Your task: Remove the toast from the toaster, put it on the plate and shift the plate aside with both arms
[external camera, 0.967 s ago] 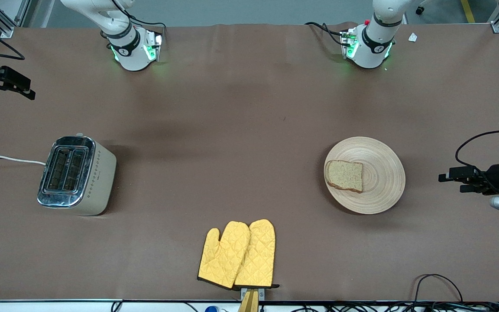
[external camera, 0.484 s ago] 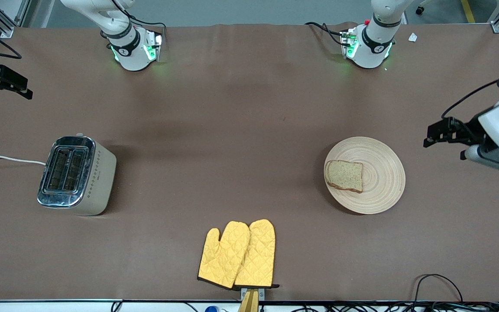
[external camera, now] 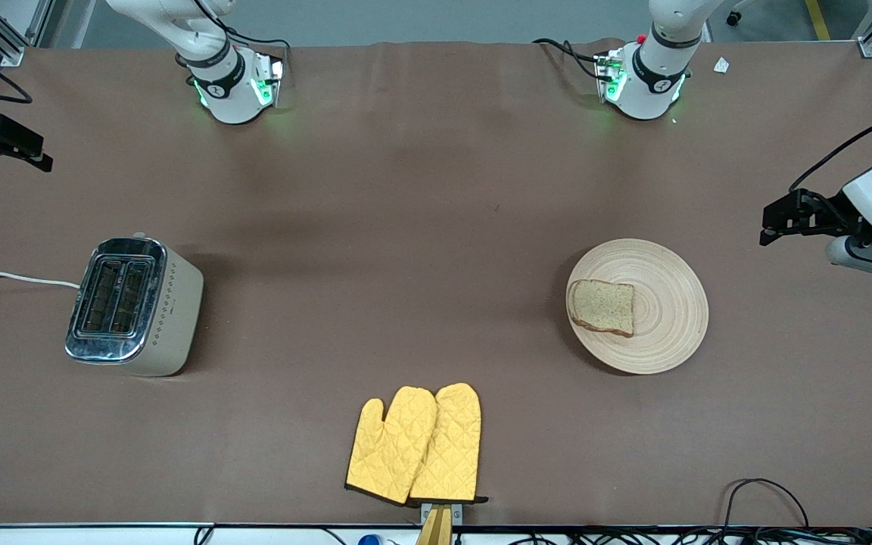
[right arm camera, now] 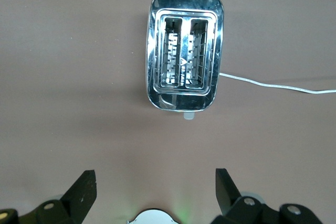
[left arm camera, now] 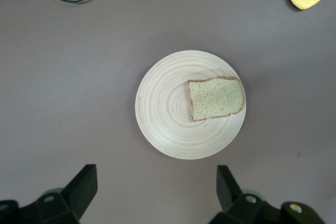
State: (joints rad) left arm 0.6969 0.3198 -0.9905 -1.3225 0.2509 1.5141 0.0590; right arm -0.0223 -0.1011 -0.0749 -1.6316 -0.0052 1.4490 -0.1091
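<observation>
The toast [external camera: 602, 306] lies flat on the round light-wood plate [external camera: 671, 303], on the part of it toward the right arm's end. The left wrist view shows the toast [left arm camera: 216, 98] and the plate [left arm camera: 163, 108] from above. My left gripper [external camera: 764, 224] hangs open and empty over bare table beside the plate, toward the left arm's end; its jaws [left arm camera: 156, 187] stand wide apart. My right gripper [external camera: 41, 151] hangs open and empty over the table's edge at the right arm's end, its jaws [right arm camera: 155, 190] wide apart, clear of everything.
A chrome two-slot toaster [external camera: 133, 306] with empty slots [right arm camera: 185, 51] stands at the right arm's end, its white cord [right arm camera: 273, 85] running off the table. Two yellow oven mitts [external camera: 413, 443] lie at the table's edge nearest the front camera. Black cables [external camera: 761, 492] lie at that edge.
My left gripper has swung from beside the plate toward the robots' bases, then eased back toward the left arm's end. My right gripper has drifted slightly outward. Plate and toast have not moved.
</observation>
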